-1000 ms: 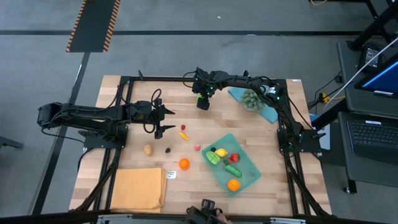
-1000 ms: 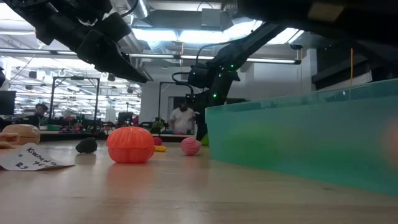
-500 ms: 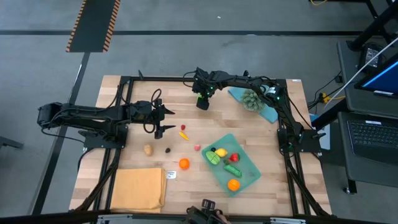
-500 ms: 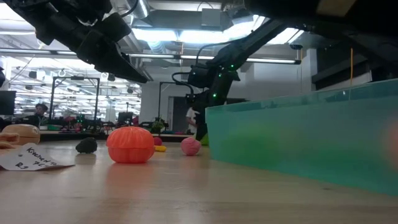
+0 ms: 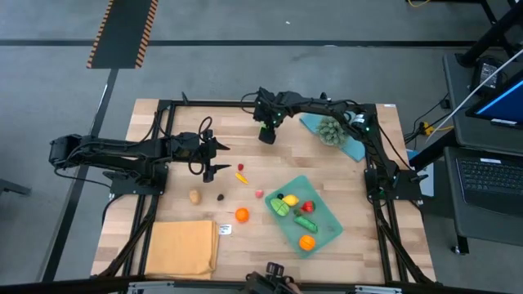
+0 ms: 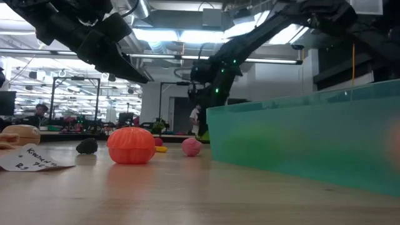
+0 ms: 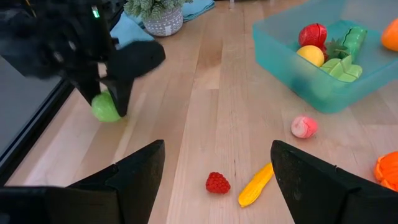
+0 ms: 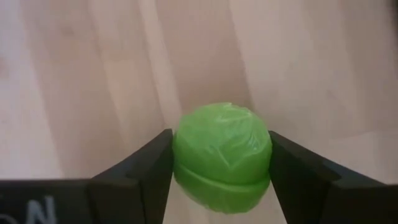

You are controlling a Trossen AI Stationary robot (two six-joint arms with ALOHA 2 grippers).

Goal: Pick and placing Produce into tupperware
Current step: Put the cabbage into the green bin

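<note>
Right claw [image 8: 221, 180] clamped on a green ball [image 8: 222, 155] at the tabletop's far edge, well apart from the tub [image 5: 329, 233]. Grasp step in hand; next: lift, carry over the tub, release. Left claw [image 7: 217, 171] apart (waiting above the loose pieces).

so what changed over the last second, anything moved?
Barely anything. The right gripper stays with its jaws closed on the green piece near the table's far edge; in the low view its arm looks slightly raised. The left gripper still hangs open above the loose red and yellow pieces. The tupperware and its contents have not shifted.
</note>
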